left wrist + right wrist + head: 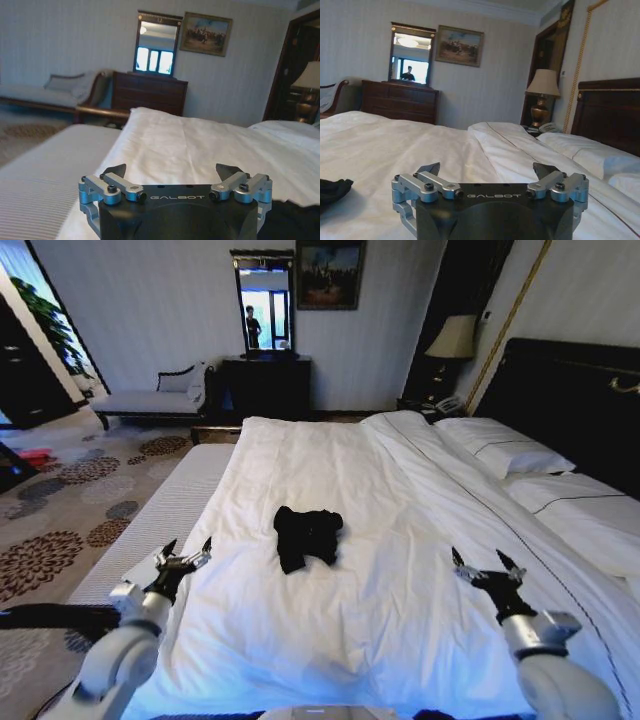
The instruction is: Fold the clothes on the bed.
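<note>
Black T-shirt [307,535] crumpled mid-bed [420,640], untouched. Left claw [184,560], right claw [487,569] wide open, empty, hovering apart. Pre-grasp step; next needs reach, spread flat.

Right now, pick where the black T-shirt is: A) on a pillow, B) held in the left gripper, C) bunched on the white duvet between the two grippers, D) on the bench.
C: the black T-shirt lies crumpled on the duvet, apart from both open grippers.

left gripper [188,554] and right gripper [484,564] raised apart, jaws spread.
</note>
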You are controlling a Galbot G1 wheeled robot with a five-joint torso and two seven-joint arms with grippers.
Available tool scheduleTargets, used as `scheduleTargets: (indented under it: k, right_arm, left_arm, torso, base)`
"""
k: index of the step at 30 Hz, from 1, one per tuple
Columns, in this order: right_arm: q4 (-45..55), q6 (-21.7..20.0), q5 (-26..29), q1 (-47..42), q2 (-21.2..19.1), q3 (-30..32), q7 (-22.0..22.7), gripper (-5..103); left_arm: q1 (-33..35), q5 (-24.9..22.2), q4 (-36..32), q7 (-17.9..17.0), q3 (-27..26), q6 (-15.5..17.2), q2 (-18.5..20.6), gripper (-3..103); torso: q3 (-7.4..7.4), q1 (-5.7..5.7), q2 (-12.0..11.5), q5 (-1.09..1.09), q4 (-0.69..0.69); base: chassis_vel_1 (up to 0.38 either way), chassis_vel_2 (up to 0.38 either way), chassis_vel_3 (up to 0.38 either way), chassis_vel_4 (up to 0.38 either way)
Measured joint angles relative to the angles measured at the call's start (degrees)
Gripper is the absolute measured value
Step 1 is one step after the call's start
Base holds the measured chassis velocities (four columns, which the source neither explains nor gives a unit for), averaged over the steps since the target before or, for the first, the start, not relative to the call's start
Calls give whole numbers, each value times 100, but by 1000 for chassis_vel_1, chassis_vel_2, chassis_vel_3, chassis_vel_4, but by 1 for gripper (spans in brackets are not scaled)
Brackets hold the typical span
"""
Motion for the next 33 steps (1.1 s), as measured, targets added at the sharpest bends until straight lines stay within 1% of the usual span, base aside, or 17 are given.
scheduleTargets:
  k: [1,2,3,4,6,8,9,10,12,13,14,18,19,21,22,26,33]
  right_arm:
    - [-32,-46,11,99,-104,-94,0,100]
    - [-57,-70,15,174,-171,-166,3,100]
    - [-79,-80,10,208,-205,-213,5,100]
    - [-79,-80,10,208,-205,-213,5,100]
    - [-99,-83,-14,174,-188,-231,6,100]
    - [-105,-83,-47,124,-149,-227,6,100]
    - [-113,-79,-71,93,-127,-215,3,100]
    - [-113,-79,-71,93,-127,-215,3,100]
    - [-141,-57,-109,50,-111,-198,-7,100]
    - [-141,-57,-109,50,-111,-198,-7,100]
    - [-153,-52,-128,39,-100,-197,-10,100]
    - [-165,-55,-165,33,-67,-206,-5,100]
    - [-165,-55,-165,33,-67,-206,-5,100]
    - [-172,-58,-173,26,-42,-204,-3,100]
    - [-172,-58,-173,26,-42,-204,-3,100]
    - [-203,-59,-183,-9,16,-163,7,100]
    - [-242,-73,-163,-27,35,-136,27,100]
  left_arm:
    - [-139,-388,92,-69,-3,60,128,100]
    - [-202,-605,153,-105,-12,90,199,100]
    - [-375,-916,304,-155,22,145,346,100]
    - [-375,-916,304,-155,22,145,346,100]
    - [-946,-1375,719,-159,394,242,698,100]
    - [-1418,-1597,984,-142,700,280,848,100]
    - [-1950,-1805,1256,-144,1047,312,914,100]
    - [-1950,-1805,1256,-144,1047,312,914,100]
    - [-2719,-2148,1682,-161,1606,390,910,100]
    - [-2719,-2148,1682,-161,1606,390,910,100]
    - [-3218,-2346,1973,-166,1977,454,856,100]
    - [-4434,-2823,2805,-172,3035,715,525,100]
    - [-4434,-2823,2805,-172,3035,715,525,100]
    - [-4978,-2994,3217,-224,3547,840,239,100]
    - [-4978,-2994,3217,-224,3547,840,239,100]
    - [-5628,-3025,3915,-344,4158,1042,-279,100]
    - [-5978,-3099,4538,-418,4393,1210,-779,101]
  torso:
    - [0,0,0,0,-3]
    - [0,0,0,0,8]
    - [0,0,0,2,13]
    - [0,0,0,2,13]
    - [1,0,0,-1,12]
    - [0,0,0,0,1]
    - [0,0,0,0,0]
    - [0,0,0,0,0]
    - [0,0,0,-1,7]
    - [0,0,0,-1,7]
    - [0,0,0,1,8]
    - [1,1,0,0,4]
    - [1,1,0,0,4]
    - [0,1,0,1,6]
    - [0,1,0,1,6]
    - [0,0,0,2,4]
    - [0,1,-1,1,7]
  base:
    - [0,0,0,0]
    - [0,0,0,0]
    - [0,0,0,0]
    - [0,0,0,0]
    - [0,0,0,0]
    - [0,0,0,0]
    - [0,0,0,0]
    - [0,0,0,0]
    - [0,0,0,0]
    - [0,0,0,0]
    - [0,0,0,0]
    - [0,0,0,0]
    - [0,0,0,0]
    - [0,0,0,0]
    - [0,0,0,0]
    - [0,0,0,0]
    - [0,0,0,0]
